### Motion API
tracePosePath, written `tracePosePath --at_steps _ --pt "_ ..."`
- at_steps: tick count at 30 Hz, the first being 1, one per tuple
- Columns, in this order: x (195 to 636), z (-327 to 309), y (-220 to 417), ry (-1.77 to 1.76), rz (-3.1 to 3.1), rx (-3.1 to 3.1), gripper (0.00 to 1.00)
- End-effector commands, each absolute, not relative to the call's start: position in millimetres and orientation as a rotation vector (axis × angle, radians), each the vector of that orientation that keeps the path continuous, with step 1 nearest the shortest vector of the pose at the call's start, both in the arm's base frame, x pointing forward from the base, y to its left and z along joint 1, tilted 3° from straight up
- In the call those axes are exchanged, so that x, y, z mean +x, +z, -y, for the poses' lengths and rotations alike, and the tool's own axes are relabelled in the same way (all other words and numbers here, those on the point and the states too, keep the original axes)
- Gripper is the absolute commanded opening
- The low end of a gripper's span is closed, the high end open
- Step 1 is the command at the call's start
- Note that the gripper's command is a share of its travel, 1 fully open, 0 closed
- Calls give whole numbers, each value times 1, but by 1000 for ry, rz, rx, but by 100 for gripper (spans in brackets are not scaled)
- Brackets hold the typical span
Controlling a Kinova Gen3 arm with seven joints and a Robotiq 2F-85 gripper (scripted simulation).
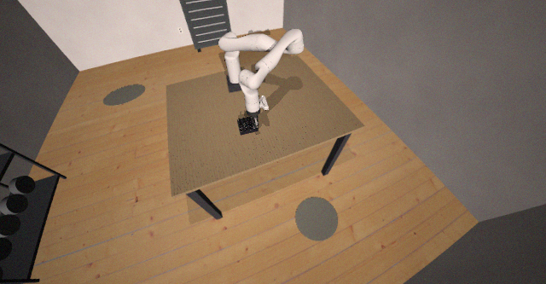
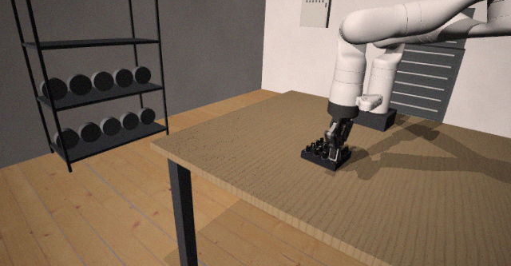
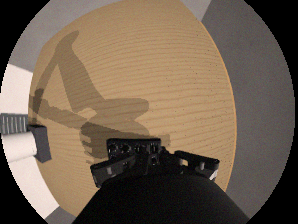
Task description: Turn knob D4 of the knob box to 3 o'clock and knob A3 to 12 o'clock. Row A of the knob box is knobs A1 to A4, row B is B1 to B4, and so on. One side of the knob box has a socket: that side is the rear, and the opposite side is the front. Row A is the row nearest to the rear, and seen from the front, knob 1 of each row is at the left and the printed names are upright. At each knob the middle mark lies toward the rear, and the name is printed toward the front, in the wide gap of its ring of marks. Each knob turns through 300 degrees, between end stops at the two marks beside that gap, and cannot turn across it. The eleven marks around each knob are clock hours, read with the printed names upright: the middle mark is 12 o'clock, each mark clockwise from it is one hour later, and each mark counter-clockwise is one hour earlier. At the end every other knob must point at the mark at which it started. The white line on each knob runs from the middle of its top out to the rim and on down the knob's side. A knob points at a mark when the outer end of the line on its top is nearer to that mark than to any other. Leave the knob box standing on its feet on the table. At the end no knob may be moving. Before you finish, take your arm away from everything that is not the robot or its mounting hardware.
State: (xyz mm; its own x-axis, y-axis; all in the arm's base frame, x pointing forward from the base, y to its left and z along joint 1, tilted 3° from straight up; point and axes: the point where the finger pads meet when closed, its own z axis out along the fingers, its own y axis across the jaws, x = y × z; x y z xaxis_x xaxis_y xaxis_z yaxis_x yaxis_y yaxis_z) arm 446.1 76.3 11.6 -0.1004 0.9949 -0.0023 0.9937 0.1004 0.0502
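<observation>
The black knob box (image 1: 245, 127) (image 2: 318, 155) stands on its feet on the wooden table (image 1: 205, 160) (image 2: 255, 138), near the middle. My gripper (image 1: 254, 120) (image 2: 334, 152) reaches straight down onto the side of the box nearest the arm's base. It is shut on one of the knobs there. I cannot tell which knob it is, and the white lines and printed names are too small to read. In the wrist view the gripper's dark body hides most of the box (image 3: 133, 147); only a strip with a few knobs shows.
The arm's base (image 1: 234, 87) (image 2: 375, 120) stands on the table behind the box. A metal rack (image 2: 88, 98) with dark cylinders stands on the floor, off to the left of the table. The table's front edge (image 2: 239, 194) is well away from the box.
</observation>
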Motion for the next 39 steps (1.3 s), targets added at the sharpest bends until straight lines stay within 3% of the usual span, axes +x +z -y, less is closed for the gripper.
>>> tracePosePath --at_steps 1,4,5,39 --pt "447 -79 11 65 -2295 2094 8" --pt "447 -79 11 65 -2295 2094 8" --pt "447 -79 11 65 -2295 2094 19" --pt "447 -79 33 65 -2298 2090 19"
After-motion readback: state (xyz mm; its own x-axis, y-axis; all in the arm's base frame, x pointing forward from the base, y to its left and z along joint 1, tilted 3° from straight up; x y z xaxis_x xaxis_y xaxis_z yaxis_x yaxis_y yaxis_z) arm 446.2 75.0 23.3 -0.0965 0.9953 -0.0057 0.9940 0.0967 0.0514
